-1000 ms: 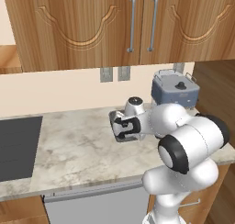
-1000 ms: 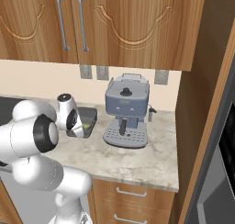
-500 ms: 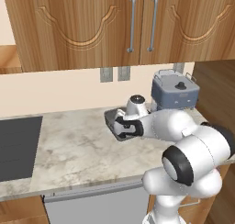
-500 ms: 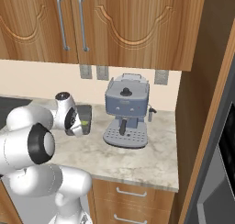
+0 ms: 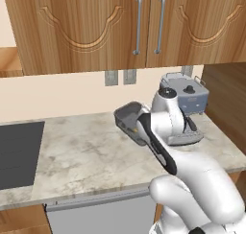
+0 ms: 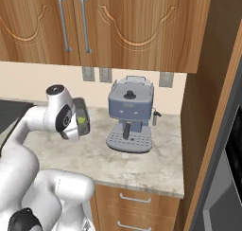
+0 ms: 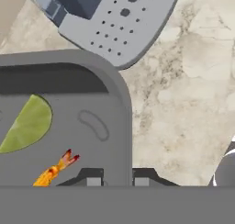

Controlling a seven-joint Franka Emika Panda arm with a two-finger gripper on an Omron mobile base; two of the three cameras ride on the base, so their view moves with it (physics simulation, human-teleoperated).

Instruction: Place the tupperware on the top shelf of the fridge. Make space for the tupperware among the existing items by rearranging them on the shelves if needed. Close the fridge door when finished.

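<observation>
— While the arm is bent over like that, can you see where the tub (image 5: pixel 129 120) is?

— Yes. The tub is at the back of the counter (image 5: pixel 81 151), just beside the coffee machine (image 6: pixel 130 114). From the left it looks tipped up on one side, so I think it is off the counter a little, but I can't be sure.

— Is the gripper (image 7: pixel 117 176) holding it?

— Looking down from the hand, the two dark fingertips (image 7: pixel 93 177) sit on either side of the tub's wall, one inside and one outside. They look pinched on that wall. So I'd say it has the tub by the rim.

— What's in the tub?

— A green slice (image 7: pixel 28 124) and a little orange piece (image 7: pixel 56 167). There's no lid on it.

— So what could go wrong?

— A few things. It only holds one thin wall near a corner, so the tub could swing or slip out of the pinch. If it tips more, the food could slide out, because nothing covers it.

— And the coffee machine?

— Its tray (image 7: pixel 123 21) is very near the tub's edge. If the arm swings that way, the tub could bump it and get knocked loose.

— Where's the fridge?

— I think that's the dark tall thing off to the right, in the view from the right. It's a long carry, so the arm should lift straight up first and keep the tub flat.
</observation>
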